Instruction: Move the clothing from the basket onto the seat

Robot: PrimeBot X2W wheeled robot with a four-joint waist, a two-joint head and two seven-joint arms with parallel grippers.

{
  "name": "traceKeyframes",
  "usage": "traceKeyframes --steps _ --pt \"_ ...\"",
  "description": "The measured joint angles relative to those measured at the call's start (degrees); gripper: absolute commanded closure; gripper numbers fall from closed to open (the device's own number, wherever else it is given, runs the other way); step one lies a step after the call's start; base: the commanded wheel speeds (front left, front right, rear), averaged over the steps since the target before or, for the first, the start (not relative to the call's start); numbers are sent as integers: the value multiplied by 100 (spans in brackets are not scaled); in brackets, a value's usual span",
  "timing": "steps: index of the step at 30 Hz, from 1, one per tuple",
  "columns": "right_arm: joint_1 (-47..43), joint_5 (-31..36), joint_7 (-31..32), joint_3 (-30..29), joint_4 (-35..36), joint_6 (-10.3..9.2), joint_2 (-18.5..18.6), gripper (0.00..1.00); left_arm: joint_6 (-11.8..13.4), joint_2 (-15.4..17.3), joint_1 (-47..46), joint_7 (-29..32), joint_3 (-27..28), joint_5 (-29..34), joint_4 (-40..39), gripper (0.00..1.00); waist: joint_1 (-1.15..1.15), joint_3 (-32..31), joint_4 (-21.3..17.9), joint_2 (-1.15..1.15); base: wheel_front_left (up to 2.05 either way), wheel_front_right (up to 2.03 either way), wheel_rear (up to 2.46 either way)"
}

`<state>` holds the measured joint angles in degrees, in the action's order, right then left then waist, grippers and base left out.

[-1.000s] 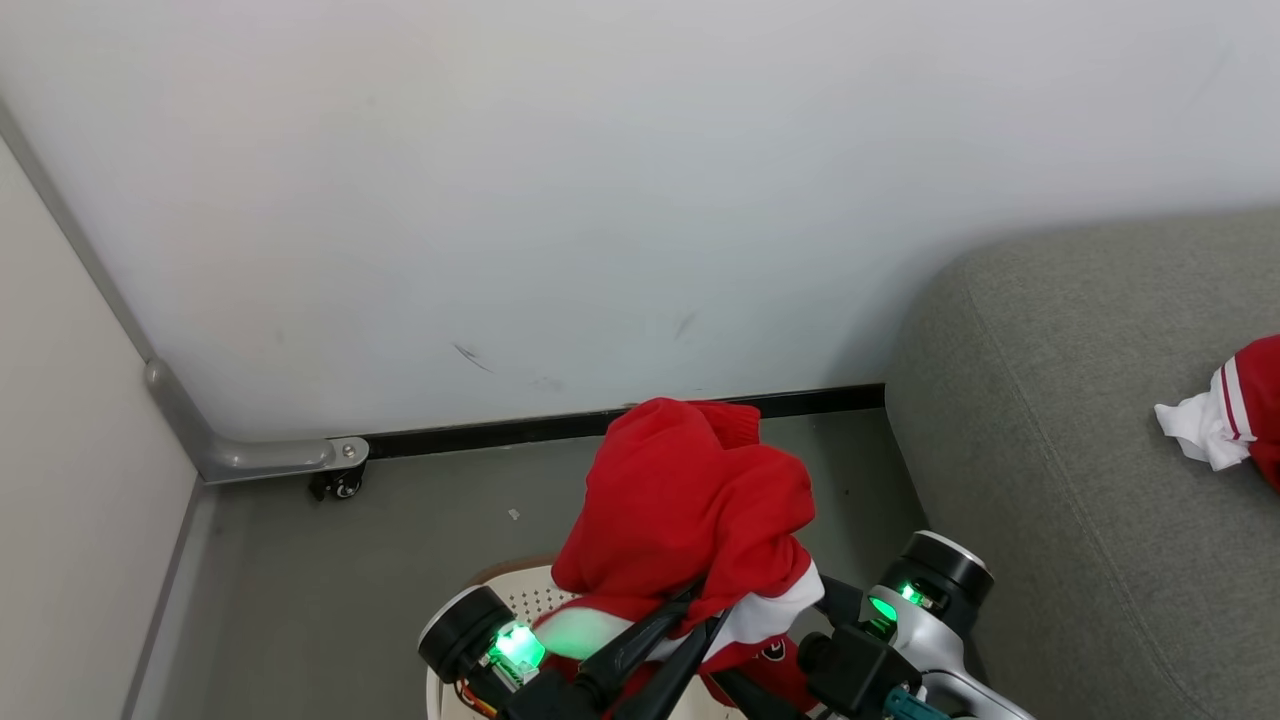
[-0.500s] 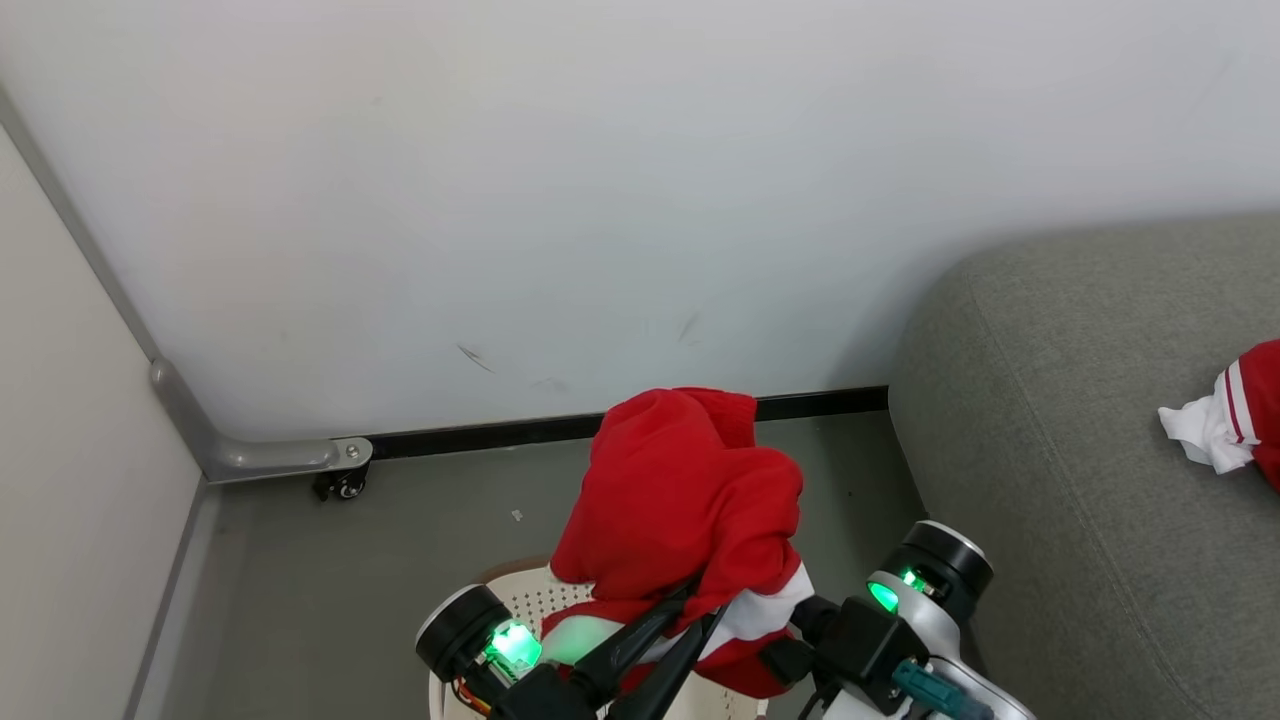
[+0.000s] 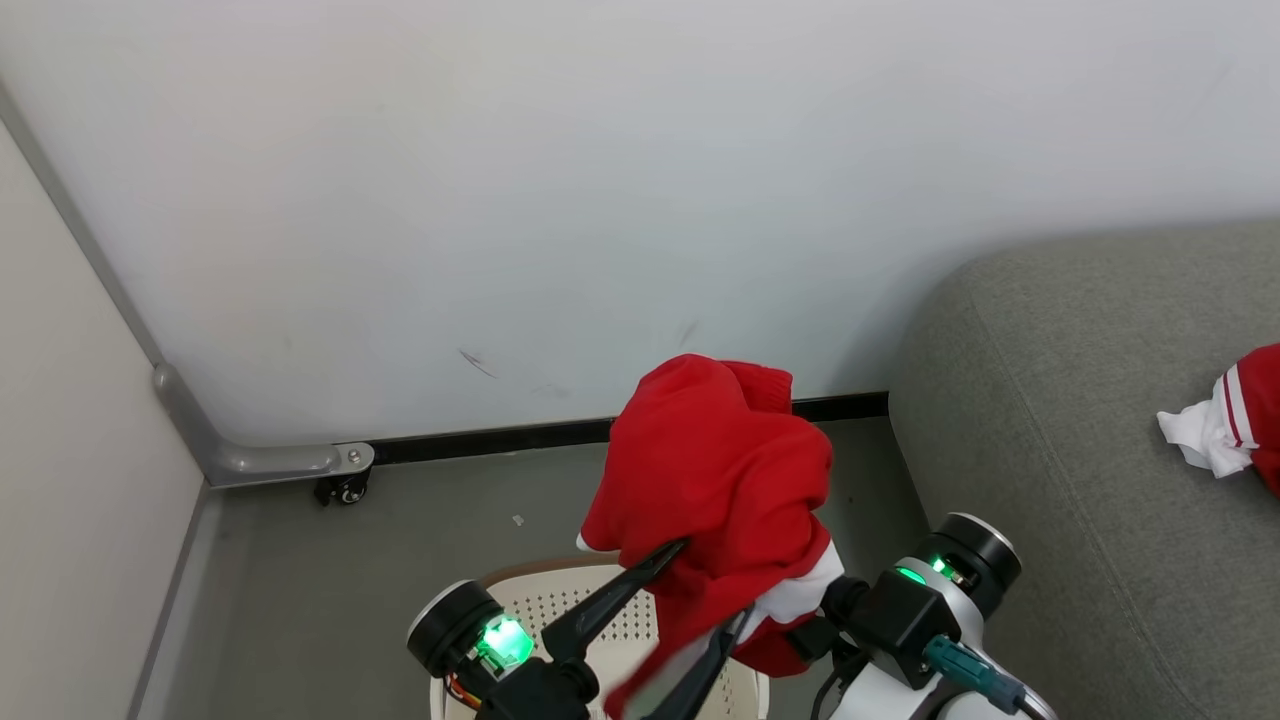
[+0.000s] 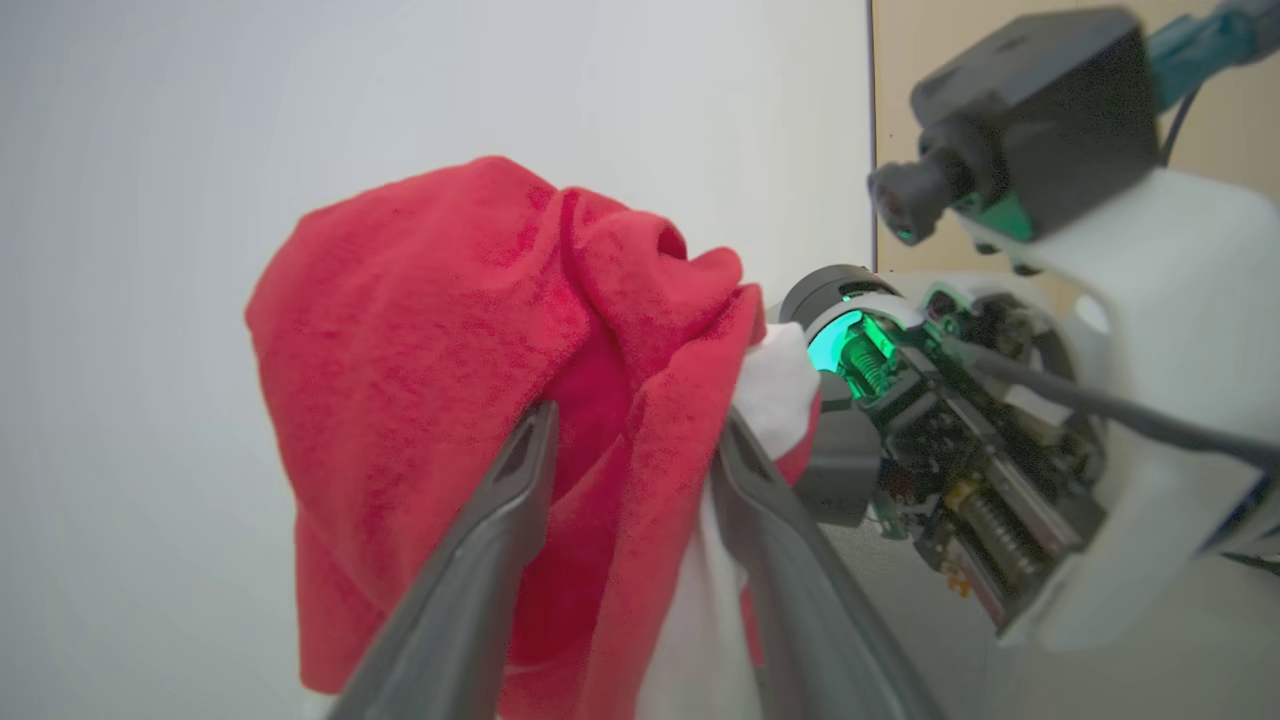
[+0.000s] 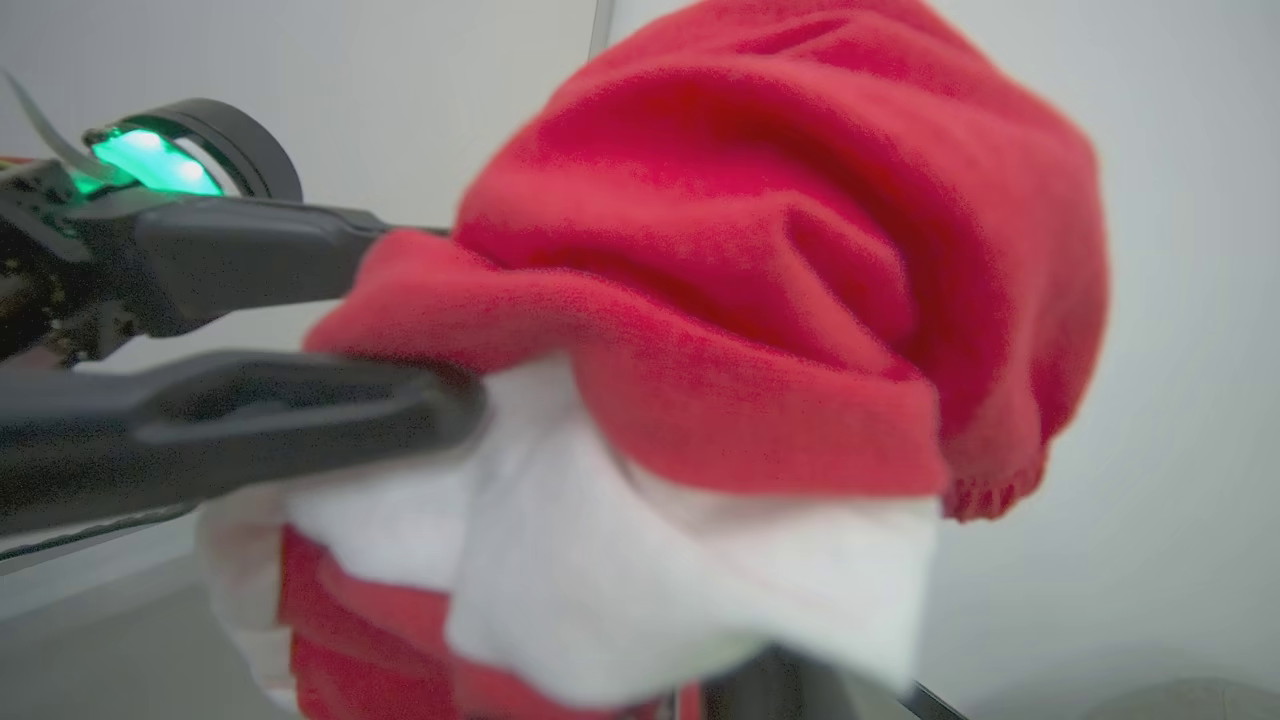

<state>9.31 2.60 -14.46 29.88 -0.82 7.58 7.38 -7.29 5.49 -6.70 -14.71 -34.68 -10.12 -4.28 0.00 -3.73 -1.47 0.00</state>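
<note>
A red garment of the clothing with a white band hangs bunched above the cream basket at the bottom edge. My left gripper is open, its two dark fingers spread on either side of the cloth's lower folds. My right gripper comes in from the right. Its fingers are buried under the white band and shut on the clothing. In the right wrist view the left fingers lie against the cloth. A second red-and-white garment lies on the grey seat at the right.
A white wall rises close behind, with a black baseboard along the grey floor. A metal rail with a small caster sits in the left corner. The seat's rounded corner stands right beside my right arm.
My left gripper's fingers have spread open. The red garment has risen and shifted right with my right gripper, which closed on it within the last second.
</note>
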Motion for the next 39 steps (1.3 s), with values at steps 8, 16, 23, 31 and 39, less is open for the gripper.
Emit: traceKeyframes --steps 8,16,23,31,39 --pt "-7 79 0 -188 129 0 -34 100 0 -4 0 0 0 67 -9 0 0 -13 3 0 0 0 0" --pt "-92 102 0 -433 231 0 -52 100 8 -4 2 0 197 118 -10 0 0 8 3 0 0 0 0" --pt "-92 103 0 -730 332 0 -55 100 120 44 4 0 550 175 -1 0 0 30 -1 0 0 0 0" --pt "-92 102 0 -1091 479 0 -67 100 325 125 78 0 906 175 221 0 0 46 9 0 0 0 0" --pt "-93 101 0 -1369 622 0 -97 100 446 159 275 0 1157 169 477 0 0 44 39 0 0 0 0"
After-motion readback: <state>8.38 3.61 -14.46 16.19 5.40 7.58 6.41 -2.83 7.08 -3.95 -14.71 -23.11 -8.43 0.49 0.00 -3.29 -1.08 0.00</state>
